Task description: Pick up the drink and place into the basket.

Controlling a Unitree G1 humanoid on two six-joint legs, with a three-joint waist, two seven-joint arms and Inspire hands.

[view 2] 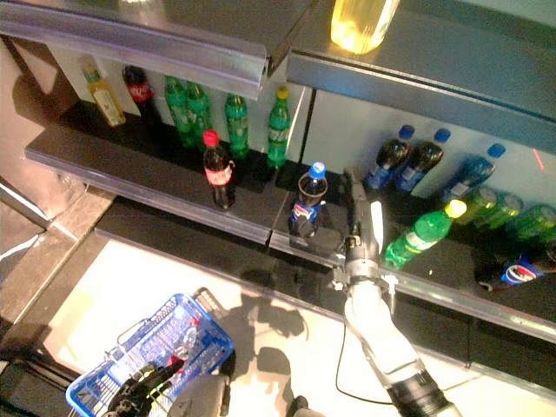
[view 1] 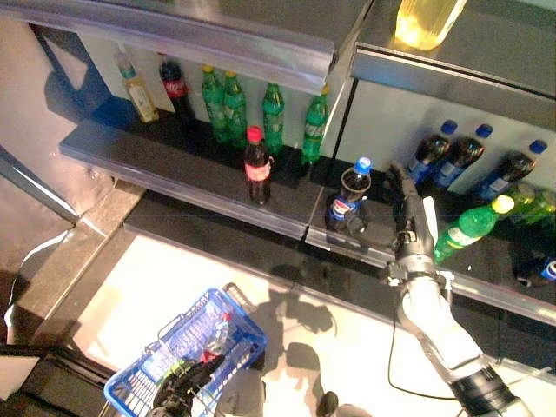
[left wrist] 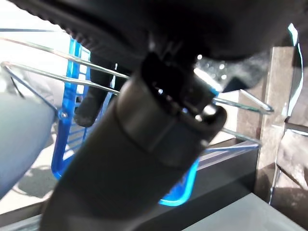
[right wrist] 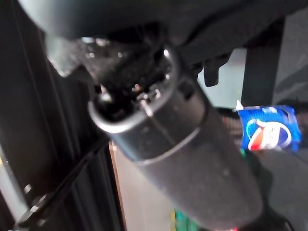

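Note:
A dark cola bottle (view 1: 348,200) with a blue cap and blue label stands upright near the front edge of the lower shelf (view 1: 174,161). It also shows in the right eye view (view 2: 306,201) and its label in the right wrist view (right wrist: 267,134). My right hand (view 1: 407,213) reaches onto the shelf just right of this bottle, fingers straight and open, apart from it. My left hand (view 1: 178,382) is shut on the wire handles (left wrist: 231,103) of the blue basket (view 1: 248,321), which hangs low at the left. A clear drink (view 1: 213,334) lies inside the basket.
A red-capped cola bottle (view 1: 256,165) stands left of the target. Green bottles (view 1: 271,117) and a yellow drink (view 1: 139,91) stand at the shelf back. Blue-capped dark bottles (view 1: 452,156) and a green bottle (view 1: 469,228) lie to the right. An upper shelf (view 1: 217,35) overhangs.

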